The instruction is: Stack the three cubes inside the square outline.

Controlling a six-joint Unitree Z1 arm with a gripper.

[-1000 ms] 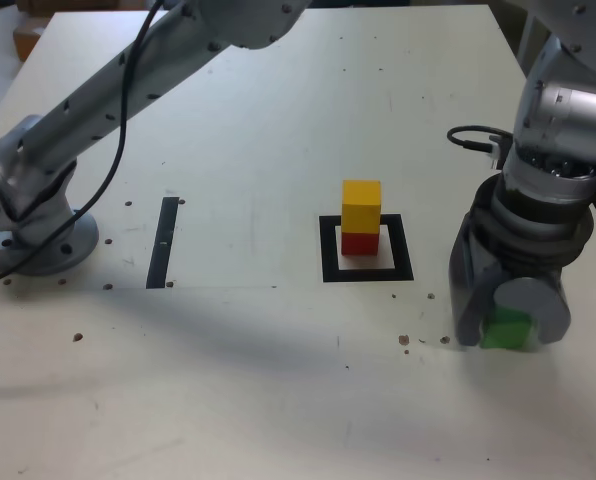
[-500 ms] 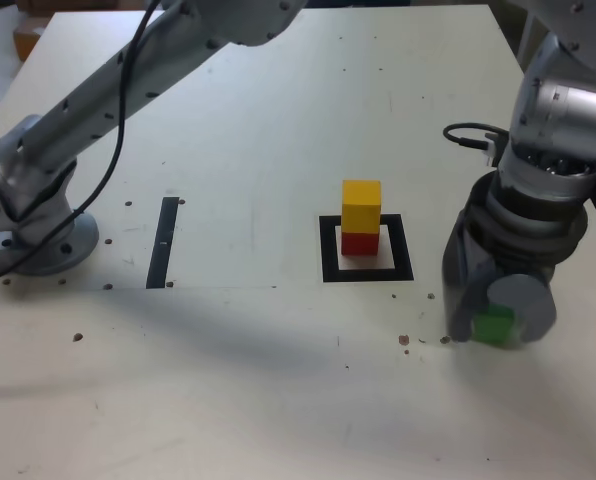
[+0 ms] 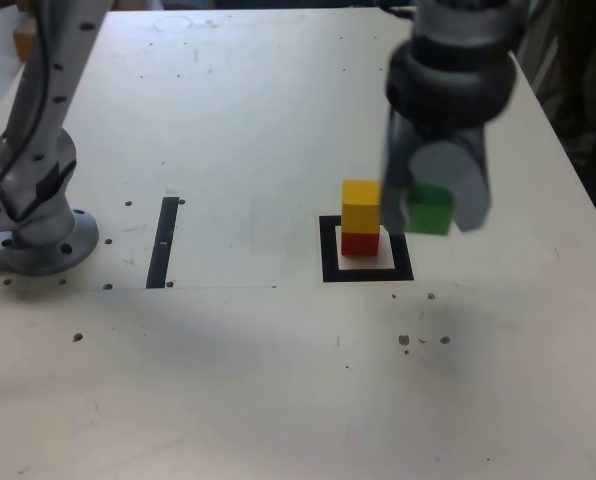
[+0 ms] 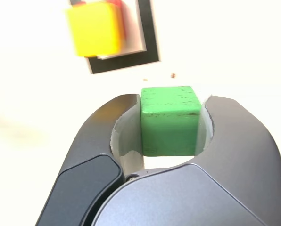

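The gripper (image 3: pixel 430 205) squeezes the green cube (image 3: pixel 431 209) tight, up in the air just beside the yellow cube (image 3: pixel 361 205). Yellow sits on red (image 3: pixel 359 242) inside the square (image 3: pixel 328 252). Green should go straight above yellow, then down gently.

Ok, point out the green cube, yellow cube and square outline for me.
green cube (image 4: pixel 169 121), wrist view, front face.
yellow cube (image 3: pixel 361 204), exterior view, front face.
square outline (image 3: pixel 328 250), exterior view, left black bar.
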